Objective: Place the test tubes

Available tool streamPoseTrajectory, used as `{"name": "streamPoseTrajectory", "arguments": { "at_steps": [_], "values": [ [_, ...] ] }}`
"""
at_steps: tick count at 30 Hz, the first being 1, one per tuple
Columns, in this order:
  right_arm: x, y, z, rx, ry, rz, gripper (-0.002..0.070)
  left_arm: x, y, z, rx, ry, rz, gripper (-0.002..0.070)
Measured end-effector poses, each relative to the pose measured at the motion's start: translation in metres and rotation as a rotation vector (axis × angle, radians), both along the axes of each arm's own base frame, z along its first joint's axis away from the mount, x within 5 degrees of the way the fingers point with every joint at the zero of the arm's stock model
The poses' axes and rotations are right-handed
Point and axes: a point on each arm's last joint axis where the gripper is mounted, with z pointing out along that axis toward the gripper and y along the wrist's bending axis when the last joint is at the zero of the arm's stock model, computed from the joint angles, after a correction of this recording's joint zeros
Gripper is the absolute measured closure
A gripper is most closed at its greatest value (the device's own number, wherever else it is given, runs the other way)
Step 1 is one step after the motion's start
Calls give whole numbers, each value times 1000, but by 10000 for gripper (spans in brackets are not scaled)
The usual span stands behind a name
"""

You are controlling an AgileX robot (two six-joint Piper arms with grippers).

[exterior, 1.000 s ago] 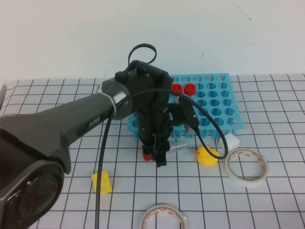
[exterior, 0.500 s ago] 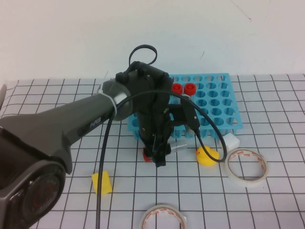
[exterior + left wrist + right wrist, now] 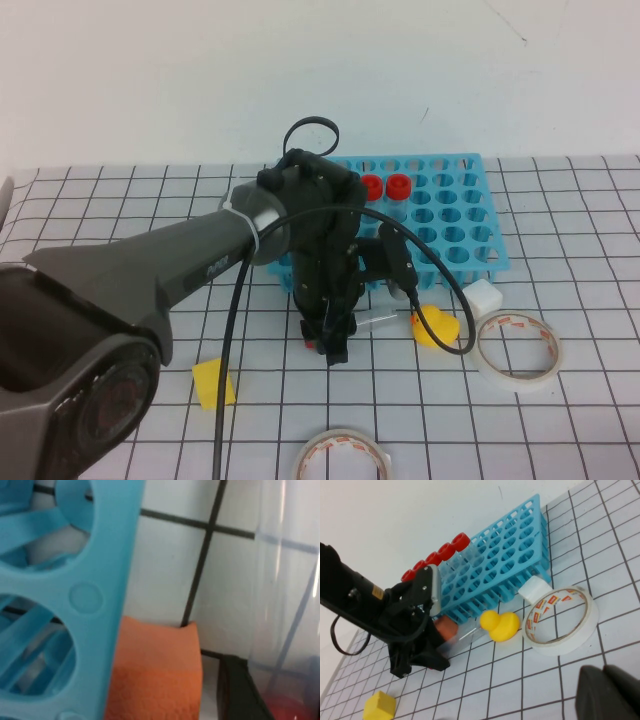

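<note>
The test tube [image 3: 378,320] lies on its side on the surface [image 3: 100,200] just in front of the blue rack [image 3: 450,215]. Its clear body points toward a yellow duck [image 3: 437,327] and its red-capped end is hidden under the left end effector [image 3: 334,346]. It looks thin-walled, light, stiff and smooth, so I judge it would roll or slip out of a loose pinch and might crack under a hard one. The safest hold seems to be across the body close to the cap, whose rim would stop it sliding, leaving the rounded bottom free to enter a rack hole. The left end effector stands nose-down over that capped end at the rack's front edge. The tube runs close alongside it, but whether it has closed on the tube I cannot tell. An orange block [image 3: 155,675] sits against the rack's front beside the tube. Several red-capped tubes [image 3: 447,550] stand upright in a row toward the rack's far side. The right end effector [image 3: 603,675] is closed on nothing, raised well away from the rack's front, beyond a tape roll [image 3: 560,622].
</note>
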Motion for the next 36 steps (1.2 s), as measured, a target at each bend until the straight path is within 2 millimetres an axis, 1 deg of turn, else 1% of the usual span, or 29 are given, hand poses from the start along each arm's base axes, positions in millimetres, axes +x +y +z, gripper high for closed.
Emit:
{"name": "streamPoseTrajectory", "arguments": {
  "at_steps": [3, 6, 9, 12, 15, 17, 19, 22, 24, 25, 28, 32, 36],
  "values": [
    [0, 0, 0, -2, -1, 1, 678, 0, 1, 2, 23, 23, -13, 421],
    [0, 0, 0, -6, -3, 2, 678, -4, 4, 4, 62, 63, -67, 421],
    [0, 0, 0, -6, -3, 3, 678, -7, 6, 15, 80, 66, -172, 421],
    [0, 0, 0, -5, -3, 3, 678, -15, 6, 41, 72, 31, -288, 421],
    [0, 0, 0, -7, -2, 5, 678, -28, 5, 81, 14, -33, -332, 421],
    [0, 0, 0, -7, -2, 5, 678, -44, 10, 107, -20, -71, -338, 421],
    [0, 0, 0, -7, -2, 5, 678, -60, 19, 126, -40, -91, -341, 421],
    [0, 0, 0, -6, -2, 5, 678, -89, 37, 139, -34, -84, -396, 421],
    [0, 0, 0, -6, -2, 5, 678, -107, 50, 144, -10, -85, -506, 421],
    [0, 0, 0, -6, -2, 5, 678, -114, 55, 143, 4, -78, -568, 421],
    [0, 0, 0, -5, -2, 5, 678, -125, 62, 138, 38, -61, -709, 421],
    [0, 0, 0, -5, -2, 5, 678, -119, 62, 128, 95, -81, -838, 421],
    [0, 1, 0, 0, -1, 8, 678, -108, 60, 109, 169, -48, -924, 421]
  ]
}}
